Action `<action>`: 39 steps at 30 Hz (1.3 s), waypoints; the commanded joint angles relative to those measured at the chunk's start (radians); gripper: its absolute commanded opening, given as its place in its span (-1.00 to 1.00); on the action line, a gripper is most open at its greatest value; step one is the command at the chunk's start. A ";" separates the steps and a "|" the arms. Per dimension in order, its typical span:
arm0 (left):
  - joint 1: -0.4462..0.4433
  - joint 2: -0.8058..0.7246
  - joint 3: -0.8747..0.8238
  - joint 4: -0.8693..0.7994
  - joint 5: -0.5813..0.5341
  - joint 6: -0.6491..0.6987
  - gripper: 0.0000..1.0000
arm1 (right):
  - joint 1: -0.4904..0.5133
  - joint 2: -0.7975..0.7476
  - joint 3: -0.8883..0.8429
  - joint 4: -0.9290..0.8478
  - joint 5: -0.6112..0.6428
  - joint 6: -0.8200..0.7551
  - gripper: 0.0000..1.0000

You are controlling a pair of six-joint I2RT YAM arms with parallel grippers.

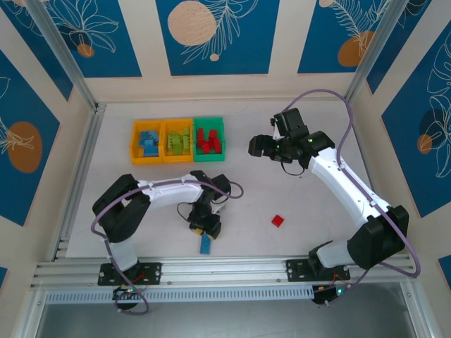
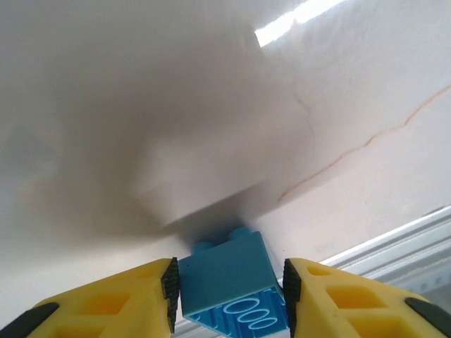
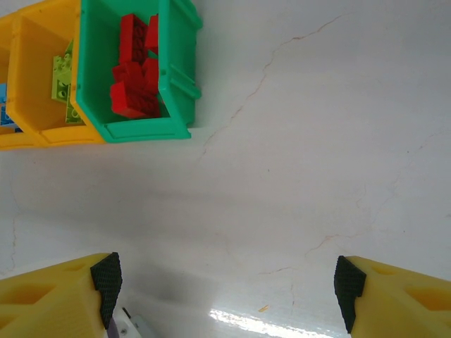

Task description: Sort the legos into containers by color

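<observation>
The left jaws are closed on a small blue plastic brick with studs [image 2: 225, 282]. The black pads [image 2: 170, 285] on the yellow fingers press on both sides of the blue brick, and its studs point away from the wrist camera. From above, the blue brick [image 1: 205, 244] pokes out of the left jaws near the front edge of the white table [image 1: 282, 190].

The right jaws are wide open with nothing between them. They hang over bare table, a little to the right of the bins.

A small red plastic brick [image 1: 277, 220] lies alone on the table, between the two arms and well apart from both jaws.

Three small plastic bins sit in a row, touching, at the far side of the table. The left orange-yellow bin [image 1: 134, 144] has blue bricks in it. The middle orange-yellow bin [image 1: 164, 125] has lime green bricks in it. The green bin [image 1: 209, 120] on the right has red bricks in it.
</observation>
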 commanded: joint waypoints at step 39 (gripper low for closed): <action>0.447 -0.073 0.078 0.431 -0.313 0.038 1.00 | 0.013 0.039 0.014 0.025 -0.043 0.051 0.62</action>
